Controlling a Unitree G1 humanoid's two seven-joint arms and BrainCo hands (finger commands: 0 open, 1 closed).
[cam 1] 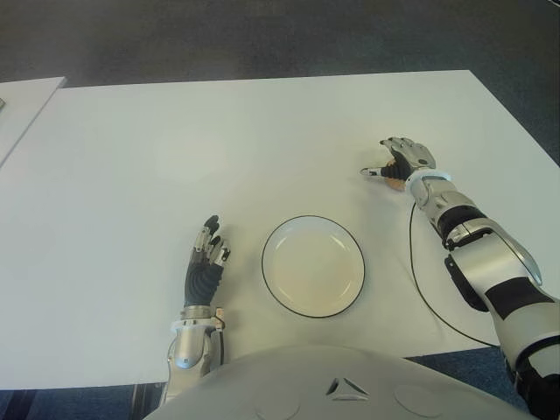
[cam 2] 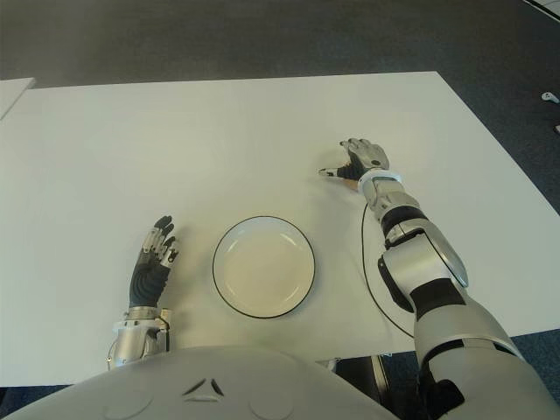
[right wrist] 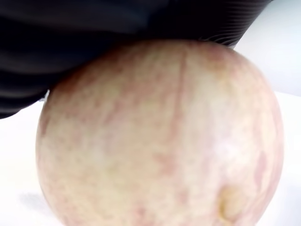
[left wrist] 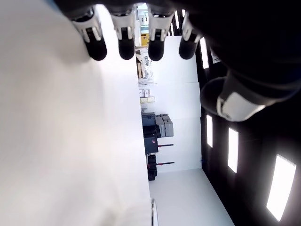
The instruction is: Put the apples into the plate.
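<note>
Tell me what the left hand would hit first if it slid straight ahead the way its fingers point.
Probably nothing: the left hand points up the bare table, left of the plate. The right hand, over the apple, is off that line.

One plate (cam 1: 313,266), one table (cam 1: 175,149), seemingly one apple (right wrist: 160,136)

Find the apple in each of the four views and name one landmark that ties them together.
Left eye view: the apple peeks out beneath the right hand, right of centre on the table.
Right eye view: same place, under the hand, beyond the plate.
Left wrist view: not in it.
Right wrist view: fills the picture, against the palm.
Shared landmark: the white table.
</note>
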